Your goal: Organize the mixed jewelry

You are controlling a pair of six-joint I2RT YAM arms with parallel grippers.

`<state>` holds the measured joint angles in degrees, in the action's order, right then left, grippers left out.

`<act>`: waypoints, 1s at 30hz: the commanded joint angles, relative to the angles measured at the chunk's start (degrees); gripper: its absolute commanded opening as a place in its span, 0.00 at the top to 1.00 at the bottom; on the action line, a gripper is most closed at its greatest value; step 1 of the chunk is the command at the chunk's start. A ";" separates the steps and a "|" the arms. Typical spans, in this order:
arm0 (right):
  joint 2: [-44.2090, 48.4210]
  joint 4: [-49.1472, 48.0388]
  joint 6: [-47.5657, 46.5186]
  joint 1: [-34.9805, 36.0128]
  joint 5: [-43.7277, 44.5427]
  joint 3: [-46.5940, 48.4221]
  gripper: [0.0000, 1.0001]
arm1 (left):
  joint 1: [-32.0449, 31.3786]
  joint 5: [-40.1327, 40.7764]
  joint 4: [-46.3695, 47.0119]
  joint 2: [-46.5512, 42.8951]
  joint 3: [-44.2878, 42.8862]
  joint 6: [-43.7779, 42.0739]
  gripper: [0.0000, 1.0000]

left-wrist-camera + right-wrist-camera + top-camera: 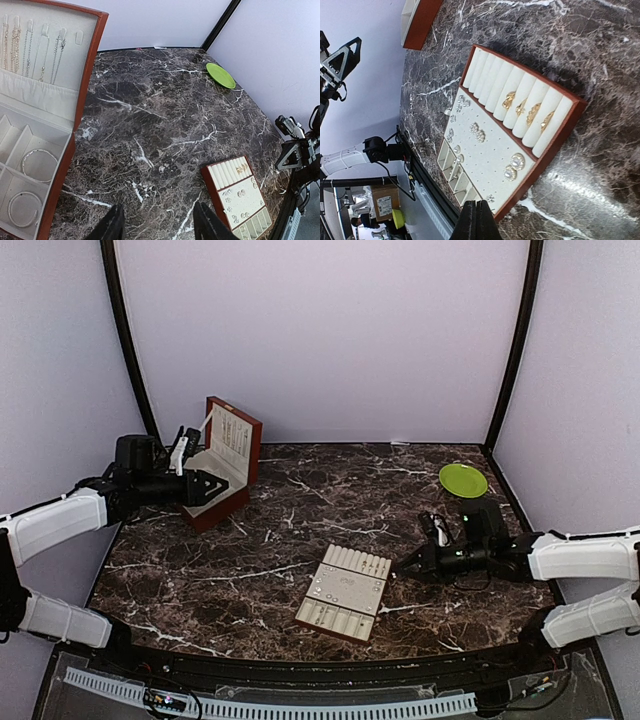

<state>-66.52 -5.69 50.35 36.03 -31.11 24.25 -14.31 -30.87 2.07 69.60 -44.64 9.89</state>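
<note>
Jewelry point(514, 167), pearly and gold, dots cream ribbed tray point(495, 150); right gripper point(475, 220) closed, left gripper point(159, 227) parted, empty.

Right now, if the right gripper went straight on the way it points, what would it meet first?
Most likely the slotted jewelry tray: the shut right gripper points at its red-brown rim, close ahead. Its height over the rim is unclear, so it might skim onto the cream padding.

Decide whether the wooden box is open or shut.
Open: the wooden box has its lid raised, showing chains hung inside and bangles in the compartments.
</note>
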 commanded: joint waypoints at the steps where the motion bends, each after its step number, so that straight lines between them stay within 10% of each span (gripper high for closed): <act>1: -0.84 -8.71 4.68 3.32 1.56 -1.28 1.00 | 0.42 -0.80 1.01 -1.58 0.19 0.26 0.51; 30: -13.10 -26.96 17.29 15.29 11.78 -5.57 1.00 | 0.42 -1.51 1.45 -1.75 0.26 0.70 0.51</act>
<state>-79.31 -29.71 66.00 50.72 -21.02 19.92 -14.31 -31.11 2.09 69.60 -44.64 10.28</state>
